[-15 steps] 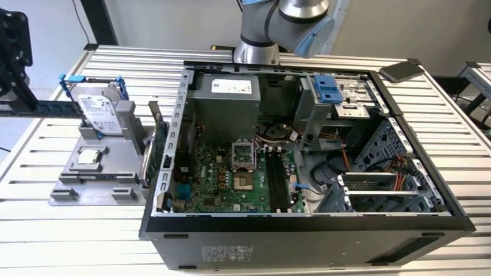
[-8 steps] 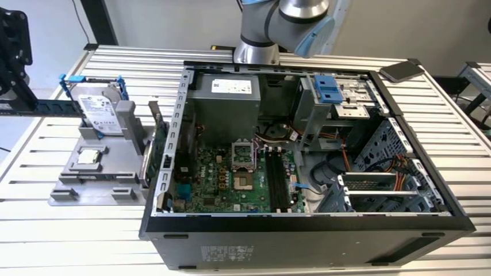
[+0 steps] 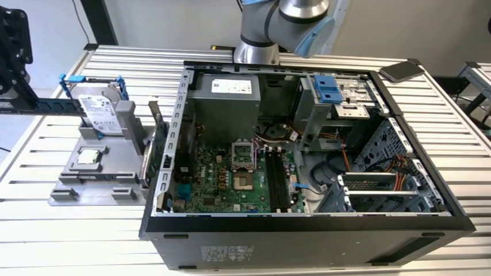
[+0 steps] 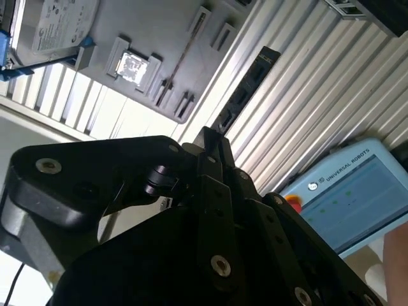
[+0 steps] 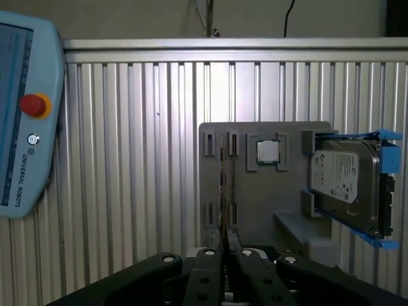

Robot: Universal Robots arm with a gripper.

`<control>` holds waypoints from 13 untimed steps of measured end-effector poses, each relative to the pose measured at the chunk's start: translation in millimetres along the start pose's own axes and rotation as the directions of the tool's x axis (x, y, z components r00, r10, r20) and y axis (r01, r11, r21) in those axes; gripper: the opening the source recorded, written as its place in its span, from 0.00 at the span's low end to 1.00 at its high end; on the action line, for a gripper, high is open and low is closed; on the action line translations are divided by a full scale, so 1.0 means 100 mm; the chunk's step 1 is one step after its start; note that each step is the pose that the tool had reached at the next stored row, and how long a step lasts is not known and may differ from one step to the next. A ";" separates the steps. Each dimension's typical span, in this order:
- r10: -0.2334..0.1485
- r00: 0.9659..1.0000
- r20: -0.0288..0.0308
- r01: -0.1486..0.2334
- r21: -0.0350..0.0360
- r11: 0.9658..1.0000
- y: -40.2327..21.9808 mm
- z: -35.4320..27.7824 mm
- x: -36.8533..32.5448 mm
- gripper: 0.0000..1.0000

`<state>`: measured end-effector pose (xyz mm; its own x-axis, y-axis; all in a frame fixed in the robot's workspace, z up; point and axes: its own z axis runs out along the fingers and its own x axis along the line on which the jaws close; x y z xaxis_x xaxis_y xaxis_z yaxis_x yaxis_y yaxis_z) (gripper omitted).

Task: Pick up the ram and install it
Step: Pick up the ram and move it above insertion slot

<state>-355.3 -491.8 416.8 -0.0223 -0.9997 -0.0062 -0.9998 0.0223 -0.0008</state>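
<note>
One ram (image 5: 223, 185) stick stands on edge in the slots of a grey holder (image 5: 255, 191) on the slatted table, and I see it as a thin line. In the second wrist view that stick (image 4: 182, 58) is a thin brownish strip on that holder (image 4: 153, 32). My gripper (image 5: 227, 250) hangs above the table a good way short of the holder, its black fingers lined up with that stick's edge. In the second wrist view the gripper (image 4: 211, 141) has its fingertips closed on another ram stick. The motherboard's long black slots (image 3: 277, 178) lie bare inside the open computer case (image 3: 307, 227).
On the holder (image 3: 92, 181) sit a hard drive in a blue bracket (image 3: 100, 112) and a square silver processor chip (image 3: 91, 155). A teach pendant (image 5: 25, 121) lies on the table off to one side. A black frame (image 3: 15, 57) stands at the exterior view's left.
</note>
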 end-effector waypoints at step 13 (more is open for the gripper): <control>0.000 1.000 0.000 0.000 0.000 1.000 -0.191 -0.006 -0.004 0.00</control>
<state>-336.3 -491.8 417.4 -0.0223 -0.9997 -0.0063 -0.9998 0.0223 -0.0008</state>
